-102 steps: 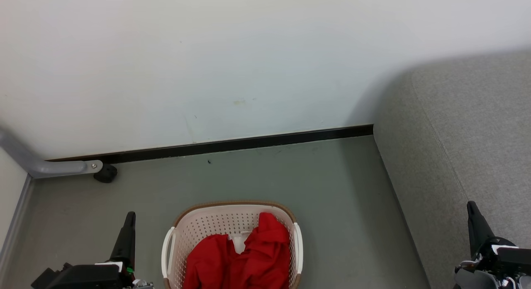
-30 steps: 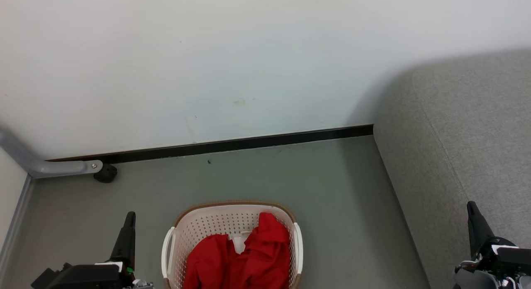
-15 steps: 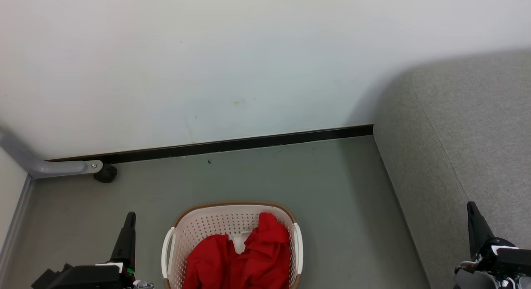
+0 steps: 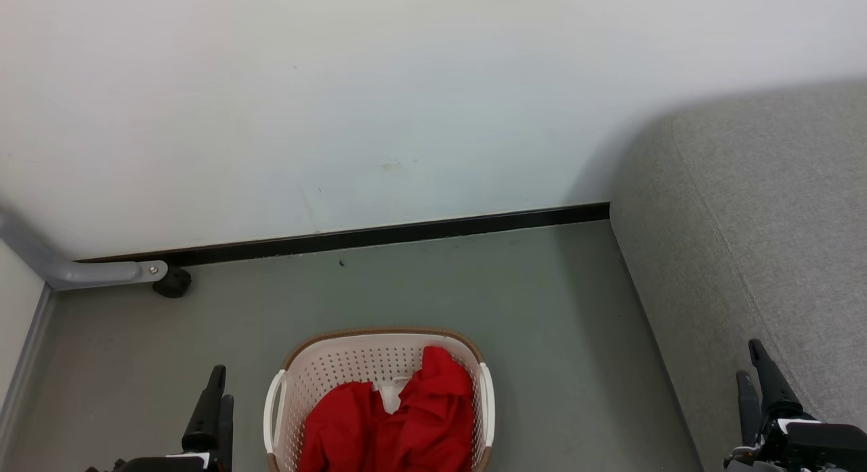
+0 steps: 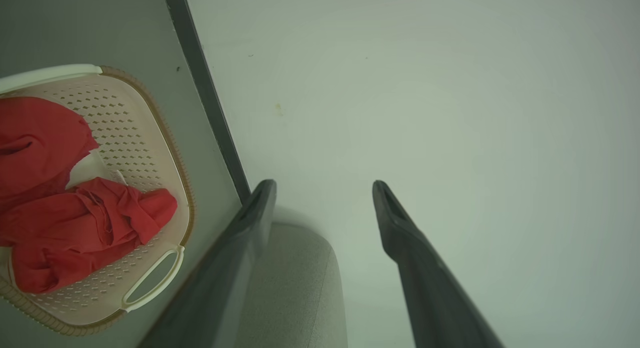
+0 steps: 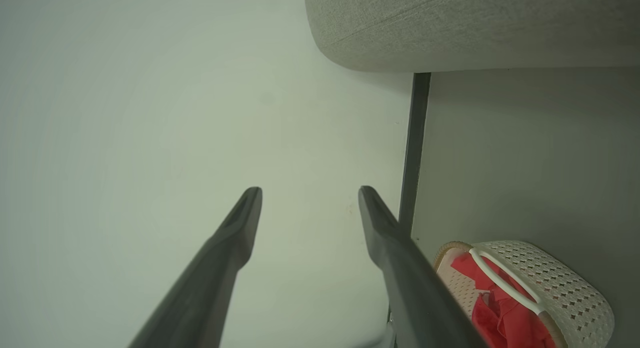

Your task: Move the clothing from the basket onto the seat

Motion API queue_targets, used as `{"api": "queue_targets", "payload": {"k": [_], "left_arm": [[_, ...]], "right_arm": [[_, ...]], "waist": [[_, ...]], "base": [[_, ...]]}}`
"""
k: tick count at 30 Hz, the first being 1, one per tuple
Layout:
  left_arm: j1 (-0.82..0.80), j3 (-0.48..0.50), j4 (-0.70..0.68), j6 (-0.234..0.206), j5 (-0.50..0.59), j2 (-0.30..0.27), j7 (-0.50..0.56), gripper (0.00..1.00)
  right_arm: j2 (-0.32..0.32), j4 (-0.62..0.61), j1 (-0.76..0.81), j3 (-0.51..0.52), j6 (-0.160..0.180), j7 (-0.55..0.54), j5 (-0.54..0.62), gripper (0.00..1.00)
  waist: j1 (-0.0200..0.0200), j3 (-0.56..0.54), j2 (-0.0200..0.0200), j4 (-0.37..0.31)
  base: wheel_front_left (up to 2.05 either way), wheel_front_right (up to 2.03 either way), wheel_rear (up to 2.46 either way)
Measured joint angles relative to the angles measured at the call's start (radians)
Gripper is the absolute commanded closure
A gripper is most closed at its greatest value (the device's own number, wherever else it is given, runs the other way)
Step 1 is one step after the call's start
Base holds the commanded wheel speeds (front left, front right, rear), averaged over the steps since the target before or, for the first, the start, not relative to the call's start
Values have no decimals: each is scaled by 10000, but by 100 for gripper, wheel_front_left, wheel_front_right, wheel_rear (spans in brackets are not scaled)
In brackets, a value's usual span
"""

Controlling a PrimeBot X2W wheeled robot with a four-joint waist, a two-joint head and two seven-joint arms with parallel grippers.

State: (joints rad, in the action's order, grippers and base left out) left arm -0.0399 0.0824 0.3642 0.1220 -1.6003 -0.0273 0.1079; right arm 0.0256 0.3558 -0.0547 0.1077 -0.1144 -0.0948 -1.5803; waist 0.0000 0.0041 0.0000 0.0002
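Flanking the basket [image 4: 379,334] on the grey floor [image 4: 542,309], the robot's left gripper [image 4: 222,384] and right gripper [image 4: 748,358] hang with fingers spread wide apart, gripping nothing. The clothing [image 4: 386,424], a crumpled red heap with a white patch showing, lies inside the basket, apart from both grippers. The seat [image 4: 765,221] stands against the white wall [image 4: 339,106], near the right gripper.

Free floor [image 4: 555,336]: centre frame, between basket [image 4: 352,363] and sofa [image 4: 745,221].
Barriers: wall [image 4: 339,86] above; metal leg [image 4: 101,273] at left.
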Motion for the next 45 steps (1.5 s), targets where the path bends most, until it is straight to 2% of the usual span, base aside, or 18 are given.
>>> {"api": "queue_targets", "payload": {"k": [8,24,32,45], "left_arm": [[-256,-71,174,0,180,-104,-134,0],[-781,-1003,537,2,1641,-719,-756,0],[-1035,-1716,817,6,2665,-1160,-1246,0],[-1445,-2936,1689,-6,5064,-1802,-1908,0]], "right_arm": [[4,119,-319,-349,0,270,504,0],[314,660,-1169,-1628,19,911,2397,0],[650,1045,-1644,-2694,293,1231,3933,0],[1016,1812,-2439,-4255,807,1680,6142,0]], "waist": [[0,15,0,0],[0,30,0,-4],[0,38,0,-8],[0,20,0,-3]], "base": [[0,0,0],[0,0,0],[0,0,0],[0,0,0]]}}
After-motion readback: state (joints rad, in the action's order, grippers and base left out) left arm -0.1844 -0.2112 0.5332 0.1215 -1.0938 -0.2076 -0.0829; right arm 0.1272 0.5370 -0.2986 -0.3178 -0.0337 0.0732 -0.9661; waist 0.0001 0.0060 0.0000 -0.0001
